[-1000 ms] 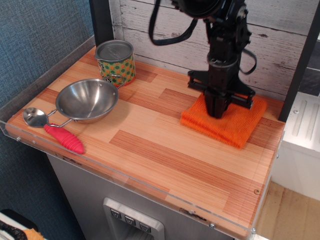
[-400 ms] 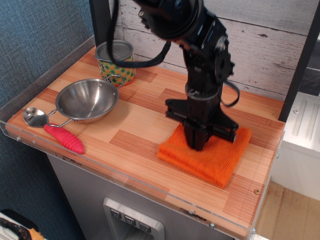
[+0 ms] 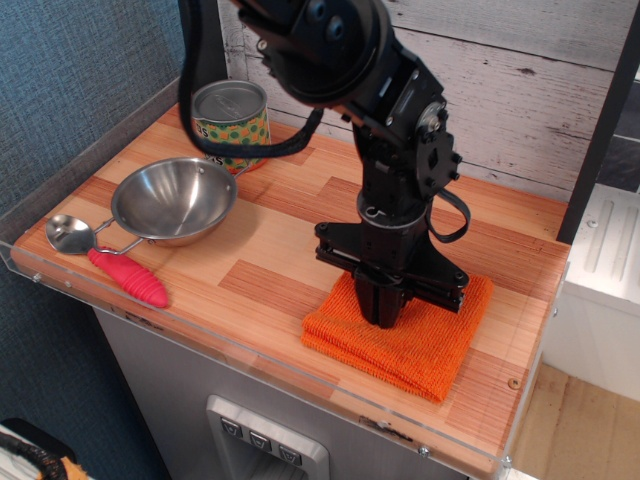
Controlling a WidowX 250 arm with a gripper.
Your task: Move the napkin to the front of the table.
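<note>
From my remote seat I saw the black robot arm's gripper (image 3: 381, 312) pointing straight down onto the bright orange, ribbed, folded square napkin (image 3: 405, 335), its tip pressed into the cloth near the napkin's upper left part. The fingers sat close together at the cloth, but I could not tell whether they pinched a fold of it or only pushed down on it. The napkin lay flat on the right half of the rectangular table of light and reddish-brown wood strips (image 3: 270, 270), turned a little askew, with its near corner just beside the clear acrylic rim (image 3: 250, 350) along the front edge. On the left side, well apart from the napkin, stood a shiny round steel bowl (image 3: 174, 200) with a small wire handle. Just in front of it lay a spoon with a steel head and a red ribbed handle (image 3: 110, 262), close to the front left corner. Behind the bowl, near the back edge, stood a cylindrical tin can with a green and orange dotted label (image 3: 232, 124), upright, its silver lid on top. A whitewashed plank wall (image 3: 520, 70) rose behind the table.
</note>
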